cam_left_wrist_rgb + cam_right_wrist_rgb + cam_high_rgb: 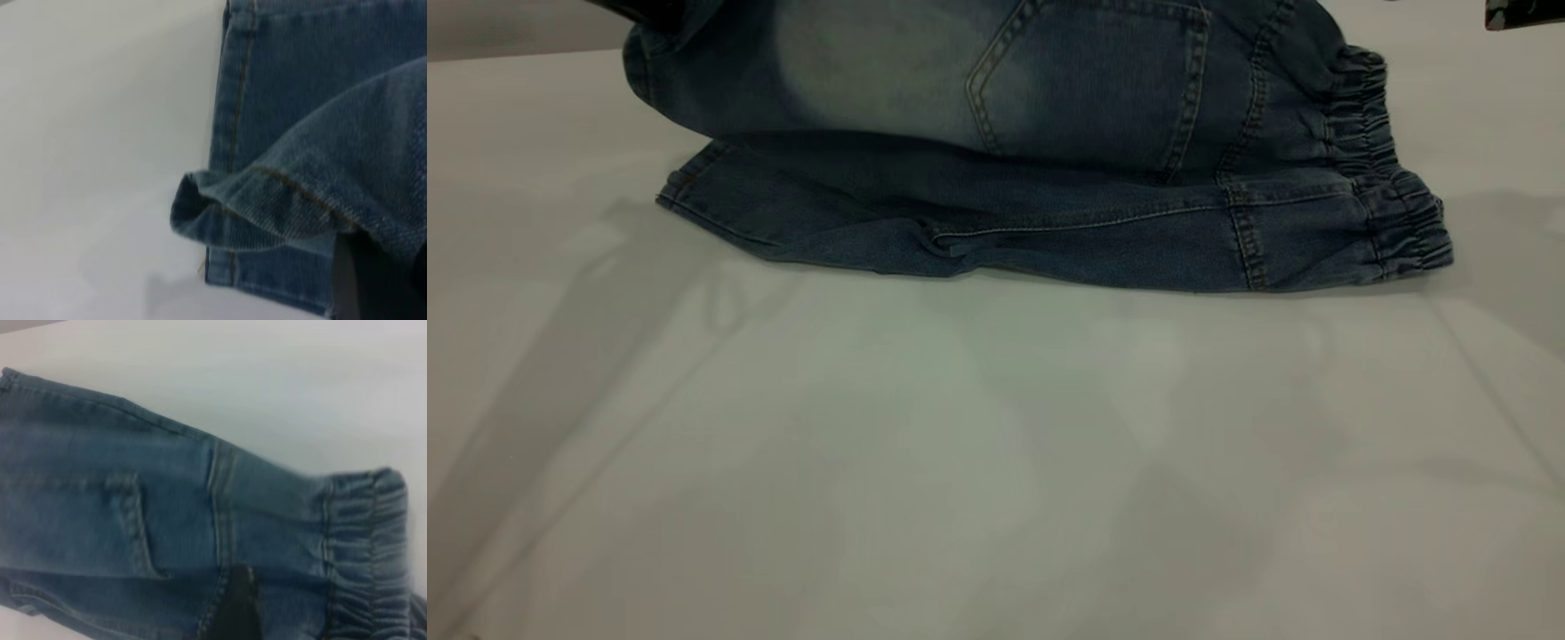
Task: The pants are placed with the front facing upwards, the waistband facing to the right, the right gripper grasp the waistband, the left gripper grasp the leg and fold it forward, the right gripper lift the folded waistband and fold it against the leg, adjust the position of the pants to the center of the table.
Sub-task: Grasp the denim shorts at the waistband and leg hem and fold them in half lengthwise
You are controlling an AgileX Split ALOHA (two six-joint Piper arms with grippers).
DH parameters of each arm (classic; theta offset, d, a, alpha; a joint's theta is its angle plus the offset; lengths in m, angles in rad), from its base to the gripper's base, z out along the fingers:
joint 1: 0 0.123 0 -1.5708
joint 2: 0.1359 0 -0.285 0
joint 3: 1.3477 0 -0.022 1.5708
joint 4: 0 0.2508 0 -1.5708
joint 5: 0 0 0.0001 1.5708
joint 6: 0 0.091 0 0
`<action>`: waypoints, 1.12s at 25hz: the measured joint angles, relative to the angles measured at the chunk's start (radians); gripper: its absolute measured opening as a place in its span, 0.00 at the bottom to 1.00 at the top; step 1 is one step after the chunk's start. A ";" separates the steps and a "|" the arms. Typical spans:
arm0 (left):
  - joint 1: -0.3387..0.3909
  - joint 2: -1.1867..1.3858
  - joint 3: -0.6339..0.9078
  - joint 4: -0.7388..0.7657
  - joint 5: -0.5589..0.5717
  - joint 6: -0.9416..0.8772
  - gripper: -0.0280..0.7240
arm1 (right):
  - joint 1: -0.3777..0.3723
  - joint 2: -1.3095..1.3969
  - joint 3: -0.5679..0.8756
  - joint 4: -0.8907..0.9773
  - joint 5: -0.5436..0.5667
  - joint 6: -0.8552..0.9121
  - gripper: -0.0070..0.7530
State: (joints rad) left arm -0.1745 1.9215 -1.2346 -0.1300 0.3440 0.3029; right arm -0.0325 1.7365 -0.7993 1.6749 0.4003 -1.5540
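Pants (pixel 1049 160): blue denim, lying across the upper half of the exterior frame on the white bench (pixel 996 462); far layer raised and draped forward over the near layer.
Waistband (pixel 1387 178): ruched elastic at the right end, stacked in two layers.
Handling: soft, limp, fairly light by the look of it; thick seams and the gathered band should give a firm, non-slip hold. Best holds judged to be the waistband edge and the stitched leg hem (pixel 227 167).
Left gripper (pixel 649 11): dark shape at the upper left, at the raised leg; jaws shut on the denim.
Right gripper (pixel 233 607): dark finger showing against the denim beside the waistband; whether the jaws pinch cloth I cannot tell.
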 joint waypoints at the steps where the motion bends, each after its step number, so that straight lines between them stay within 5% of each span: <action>1: 0.000 0.010 -0.012 0.000 0.001 0.000 0.09 | 0.000 0.000 0.000 0.000 0.000 0.000 0.79; 16: 0.000 0.133 -0.094 0.002 -0.040 0.001 0.13 | 0.000 0.000 0.000 0.001 0.001 0.000 0.79; 25: 0.000 0.133 -0.094 0.002 -0.062 0.003 0.61 | 0.000 0.000 0.000 0.001 0.002 0.000 0.79; 28: 0.000 0.133 -0.094 -0.001 -0.076 0.003 0.69 | 0.000 0.000 0.000 0.001 0.002 0.000 0.79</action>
State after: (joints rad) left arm -0.1745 2.0544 -1.3288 -0.1307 0.2676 0.3056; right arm -0.0325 1.7365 -0.7993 1.6758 0.4021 -1.5540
